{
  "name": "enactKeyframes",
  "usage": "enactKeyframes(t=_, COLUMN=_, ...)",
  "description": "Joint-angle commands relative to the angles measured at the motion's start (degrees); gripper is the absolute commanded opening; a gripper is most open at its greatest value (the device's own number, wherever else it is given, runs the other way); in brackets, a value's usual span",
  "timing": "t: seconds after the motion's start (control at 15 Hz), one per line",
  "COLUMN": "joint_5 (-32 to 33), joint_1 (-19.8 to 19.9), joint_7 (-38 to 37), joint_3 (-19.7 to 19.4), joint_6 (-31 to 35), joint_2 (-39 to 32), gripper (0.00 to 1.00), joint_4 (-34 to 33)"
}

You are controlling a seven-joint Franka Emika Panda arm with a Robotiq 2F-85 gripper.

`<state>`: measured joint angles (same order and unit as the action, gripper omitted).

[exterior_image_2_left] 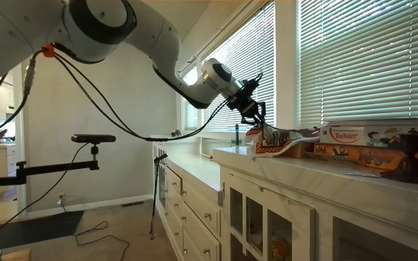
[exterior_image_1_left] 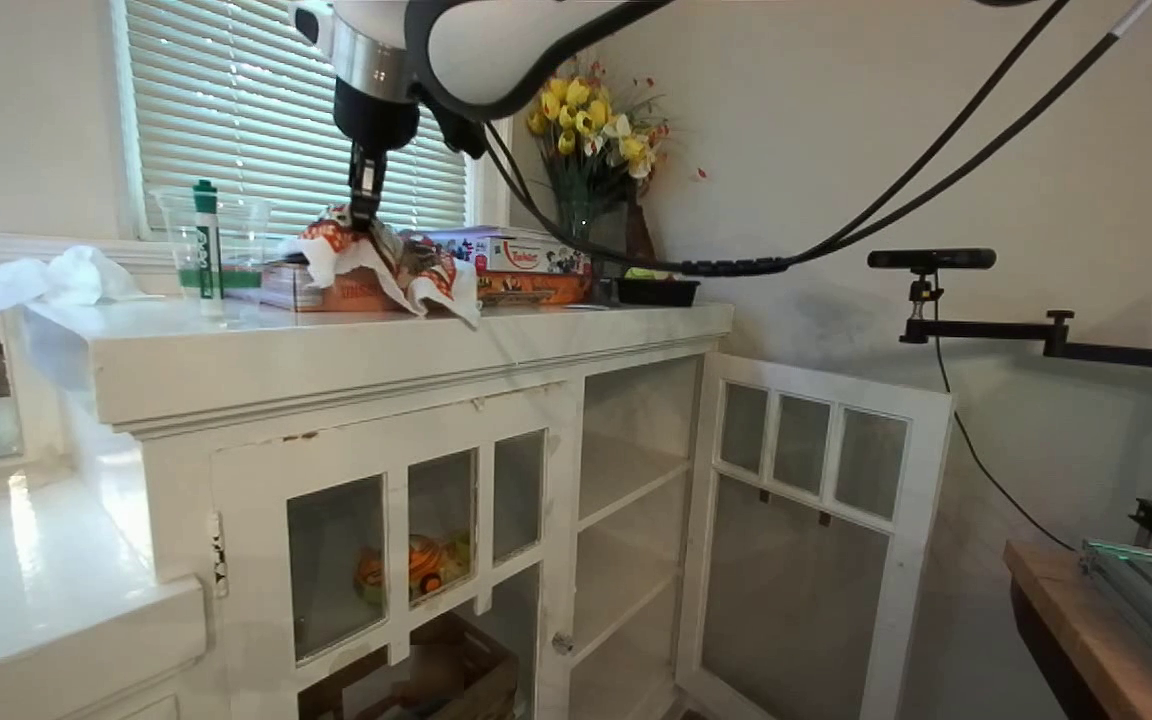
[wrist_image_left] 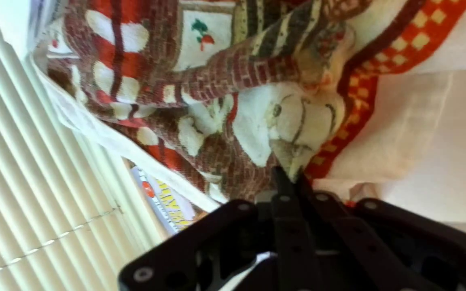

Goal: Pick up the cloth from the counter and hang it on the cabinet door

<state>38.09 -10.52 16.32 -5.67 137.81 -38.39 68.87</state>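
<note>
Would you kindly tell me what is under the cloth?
Part of an orange-brown box shows beneath the cloth in both exterior views. The cloth covers much of the box, and whatever else might lie under there cannot be seen.

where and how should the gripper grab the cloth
Best by a raised fold of the cloth, probably from above: it lies loosely bunched over a box, so upstanding folds offer something to pinch. The gripper is closed on one such fold.
</note>
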Motion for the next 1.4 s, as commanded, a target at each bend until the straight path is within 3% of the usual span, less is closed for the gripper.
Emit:
enactKeyframes(t=0.0, joint_5=4.43, joint_1=-3.63, joint_7=-8.4, joint_3=-2.79, joint_6=-5.37, joint_2=8.78, gripper=0.01, joint_4=4.27)
enactKeyframes(t=0.33, joint_5=10.22, joint_1=-10.01, joint_7=-17.32, joint_3=-5.17, joint_6=-17.71, joint_2=17.26, gripper=0.01, joint_4=2.06)
enactKeyframes(t=0.4, joint_5=10.86, joint_1=-11.8, joint_7=-19.55, joint_3=-5.44, joint_6=-22.74, joint_2=18.77, gripper=0.01, joint_4=1.7)
enactKeyframes(t=0.6, joint_5=14.37, joint_1=-13.7, joint_7=-26.18, joint_3=-1.24, joint_6=-38.24, joint_2=23.83, gripper=0.01, joint_4=1.87)
enactKeyframes(t=0.67, joint_5=14.27, joint_1=-16.48, joint_7=-28.36, joint_3=-3.07, joint_6=-42.25, joint_2=25.2, gripper=0.01, joint_4=2.48)
enactKeyframes(t=0.87, joint_5=15.48, joint_1=-19.52, joint_7=-34.05, joint_3=-2.6, joint_6=-55.0, joint_2=28.34, gripper=0.01, joint_4=2.45)
enactKeyframes(t=1.07, joint_5=14.27, joint_1=-20.37, joint_7=-38.43, joint_3=-3.05, joint_6=-65.47, joint_2=30.03, gripper=0.01, joint_4=1.56)
enactKeyframes(t=1.33, joint_5=9.48, joint_1=-17.0, joint_7=-43.48, joint_3=-5.54, joint_6=-71.99, joint_2=32.06, gripper=0.01, joint_4=2.31)
